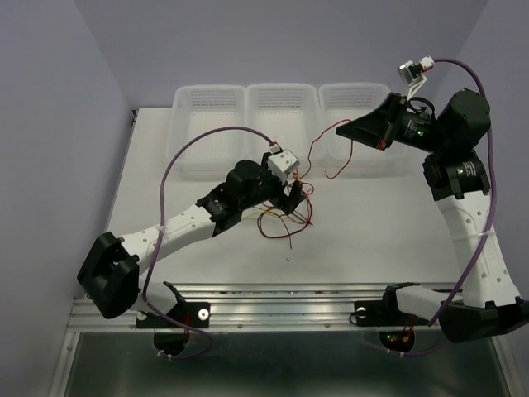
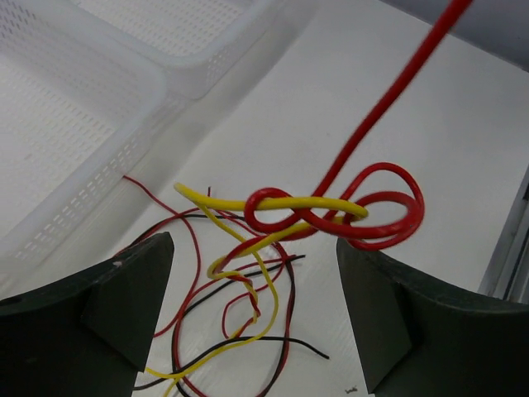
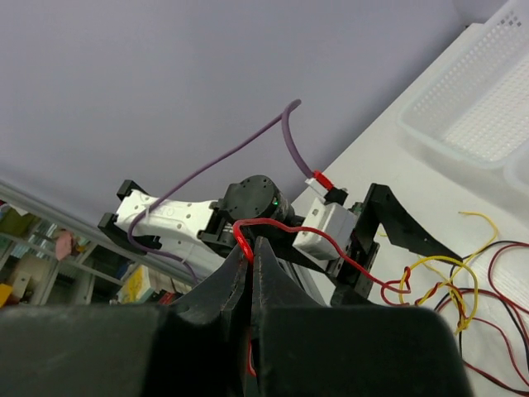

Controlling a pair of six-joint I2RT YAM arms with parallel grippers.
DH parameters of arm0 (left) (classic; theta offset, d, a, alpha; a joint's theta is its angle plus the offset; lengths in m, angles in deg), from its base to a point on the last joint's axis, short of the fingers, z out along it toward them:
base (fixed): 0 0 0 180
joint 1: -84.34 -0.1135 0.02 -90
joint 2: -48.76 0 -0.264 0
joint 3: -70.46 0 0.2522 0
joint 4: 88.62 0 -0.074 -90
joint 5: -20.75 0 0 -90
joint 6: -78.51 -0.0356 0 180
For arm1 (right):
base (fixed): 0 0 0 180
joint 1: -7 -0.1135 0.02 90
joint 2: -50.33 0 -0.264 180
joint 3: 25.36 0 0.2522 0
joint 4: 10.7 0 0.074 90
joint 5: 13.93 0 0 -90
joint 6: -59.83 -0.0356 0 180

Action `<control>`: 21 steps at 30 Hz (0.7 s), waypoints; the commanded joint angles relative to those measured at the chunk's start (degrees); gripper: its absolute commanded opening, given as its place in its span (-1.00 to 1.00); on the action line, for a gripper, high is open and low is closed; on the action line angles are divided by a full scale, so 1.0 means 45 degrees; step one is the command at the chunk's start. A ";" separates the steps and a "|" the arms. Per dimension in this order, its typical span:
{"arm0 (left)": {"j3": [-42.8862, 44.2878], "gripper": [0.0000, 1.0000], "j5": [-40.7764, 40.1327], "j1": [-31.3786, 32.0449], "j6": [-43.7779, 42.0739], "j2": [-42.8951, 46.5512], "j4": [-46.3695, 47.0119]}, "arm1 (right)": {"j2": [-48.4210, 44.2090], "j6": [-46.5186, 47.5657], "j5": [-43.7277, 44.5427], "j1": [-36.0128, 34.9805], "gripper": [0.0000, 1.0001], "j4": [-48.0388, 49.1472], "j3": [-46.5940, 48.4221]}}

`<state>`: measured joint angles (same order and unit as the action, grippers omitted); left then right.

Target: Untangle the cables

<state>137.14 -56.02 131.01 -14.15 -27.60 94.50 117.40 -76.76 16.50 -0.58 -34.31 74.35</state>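
The cables [image 1: 283, 217] lie in a loose red, yellow and black tangle on the white table. My left gripper [image 1: 294, 193] hovers just above them, open and empty. In the left wrist view its fingers [image 2: 124, 306] stand wide apart around a raised knot of red and yellow cable [image 2: 331, 211], touching nothing. My right gripper [image 1: 341, 130] is raised at the back right and is shut on a red cable [image 3: 245, 240]. That red cable [image 1: 312, 153] curves down to the tangle, and its loose end [image 1: 335, 169] hangs below the gripper.
Three white perforated baskets [image 1: 211, 103] stand in a row along the table's back edge, close behind both grippers. One basket's wall [image 2: 99, 178] sits just behind the tangle. The table's metal front rail [image 1: 281, 302] runs along the near edge.
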 commanded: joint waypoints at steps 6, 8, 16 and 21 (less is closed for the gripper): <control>0.1383 0.34 -0.1065 0.0038 -0.0562 -0.0786 0.0563 | -0.0470 -0.0545 -0.0356 0.0023 -0.99 0.0801 0.0431; 0.1325 -0.03 -0.1183 0.0038 -0.0524 -0.0708 0.0720 | -0.0509 -0.0526 -0.0297 0.0023 -0.99 0.0801 0.0353; 0.0154 -1.00 -0.0812 0.0038 0.0353 0.0578 0.0876 | 0.0153 -0.0195 0.0405 0.0023 -0.99 0.0645 -0.0135; -0.0608 -1.00 -0.0540 0.0038 0.1544 0.1536 0.0973 | 0.1091 0.0254 0.0951 0.0023 -0.99 0.0626 -0.0526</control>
<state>136.05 -60.10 130.99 -11.72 -24.67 95.24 119.67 -77.69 18.25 -0.58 -33.26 73.19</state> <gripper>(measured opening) 0.055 0.036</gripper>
